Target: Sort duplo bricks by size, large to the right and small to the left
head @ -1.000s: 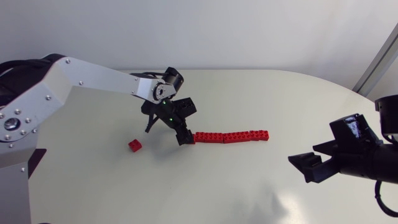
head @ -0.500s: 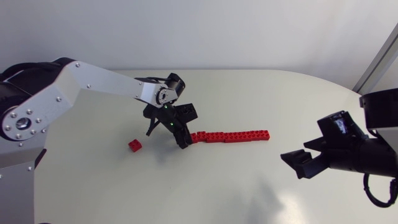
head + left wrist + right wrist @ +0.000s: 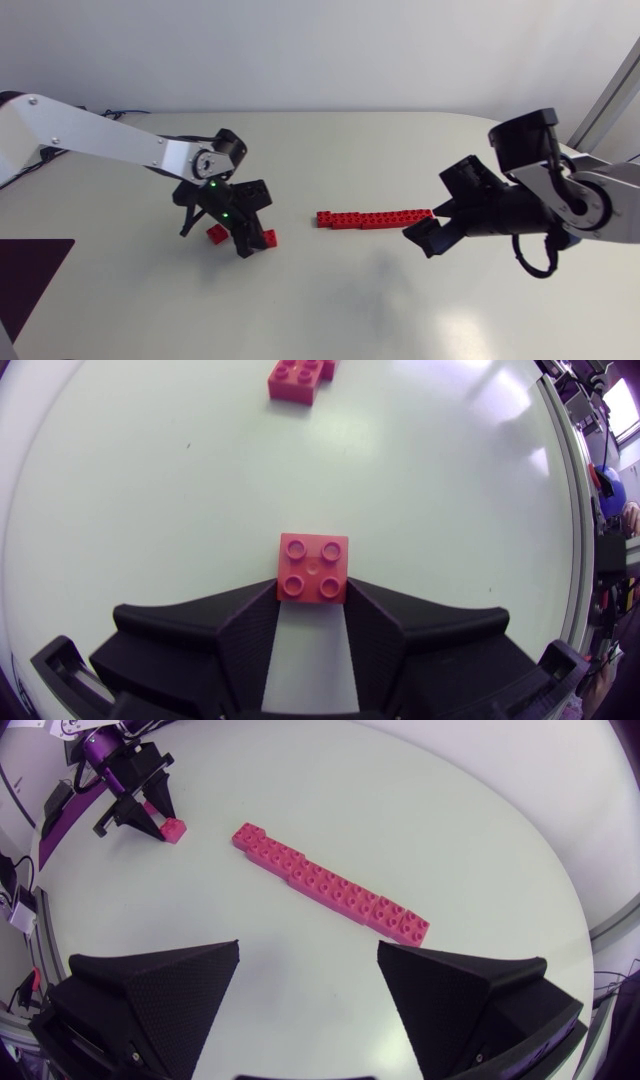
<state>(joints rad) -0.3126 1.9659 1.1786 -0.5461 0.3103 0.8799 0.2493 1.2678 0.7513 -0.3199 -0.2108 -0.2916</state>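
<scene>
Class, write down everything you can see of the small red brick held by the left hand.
The small red brick is a square of glossy plastic with four round studs on top, two by two. It sits studs up and level, its near end pinched between the two black fingertips of the left hand. It lies apart from the long red row, with another small brick beside the hand. Whether it touches the table is unclear.

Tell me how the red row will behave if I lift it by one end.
The row looks like several bricks end to end, with a slight kink in the right wrist view, so it may come apart rather than lift whole. Flat-sided, it should not roll. Pushed endwise, it would probably buckle.
</scene>
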